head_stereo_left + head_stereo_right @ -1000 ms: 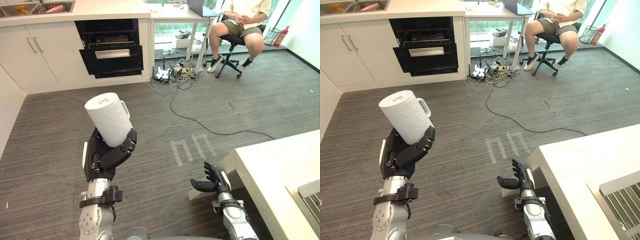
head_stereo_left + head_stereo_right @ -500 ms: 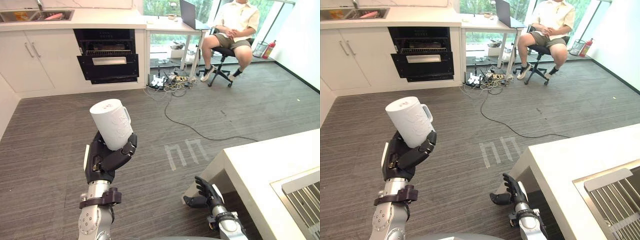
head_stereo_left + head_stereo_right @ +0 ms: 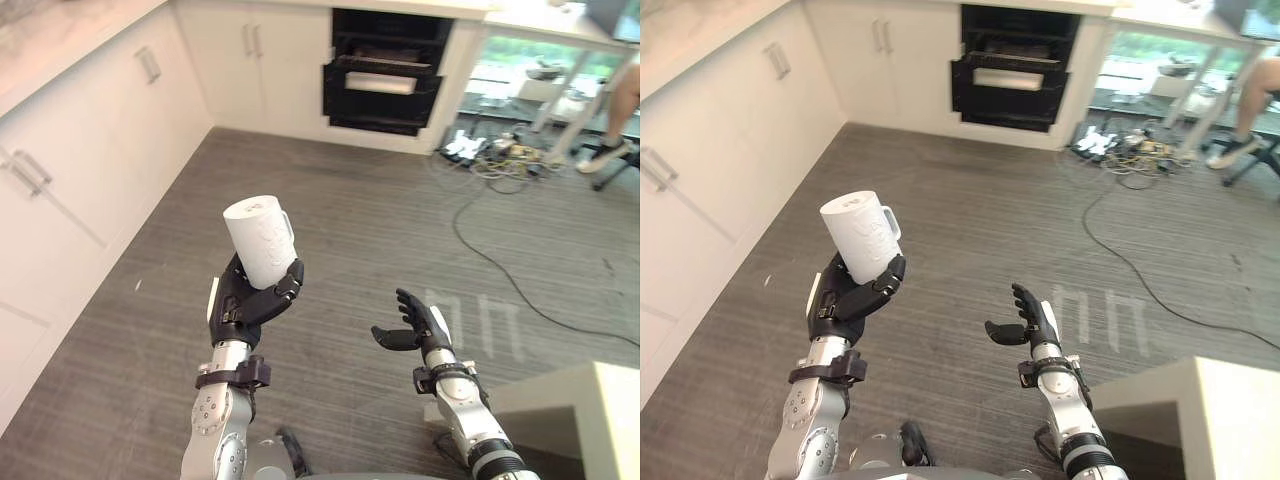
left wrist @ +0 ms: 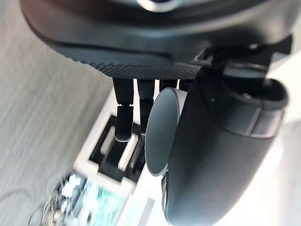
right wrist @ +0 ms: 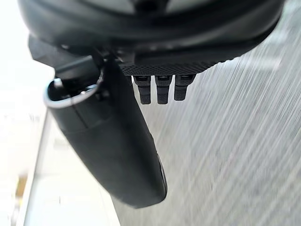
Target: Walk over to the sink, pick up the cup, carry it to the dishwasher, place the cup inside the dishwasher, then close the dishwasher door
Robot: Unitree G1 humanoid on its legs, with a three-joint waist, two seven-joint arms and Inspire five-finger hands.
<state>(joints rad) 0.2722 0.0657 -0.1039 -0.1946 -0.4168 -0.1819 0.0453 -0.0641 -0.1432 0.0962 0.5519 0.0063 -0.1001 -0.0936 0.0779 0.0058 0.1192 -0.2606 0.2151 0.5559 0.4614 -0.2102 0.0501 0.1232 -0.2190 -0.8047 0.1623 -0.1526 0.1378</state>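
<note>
From where I stand, the left hand (image 3: 250, 305) sits at the centre-left of the frame, fingers and thumb wrapped around the lower part of the white cup (image 3: 260, 238). The cup leans a little, with its handle turned toward the right of the frame. The right hand (image 3: 415, 328), lower centre-right, is slack-fingered and empty.

The dishwasher (image 3: 385, 68) stands open at the top centre, well apart from the cup across bare floor, so I judge the carry unfinished.

The main worry is the grip. It takes only the cup's lower part, so most of the cup stands clear above the fingers, and a jolt from walking could tip it loose.

The tangle of cables (image 3: 490, 160) lies just right of the dishwasher (an easy snag for a foot). The cabinets (image 3: 90, 140) also crowd the left side.
</note>
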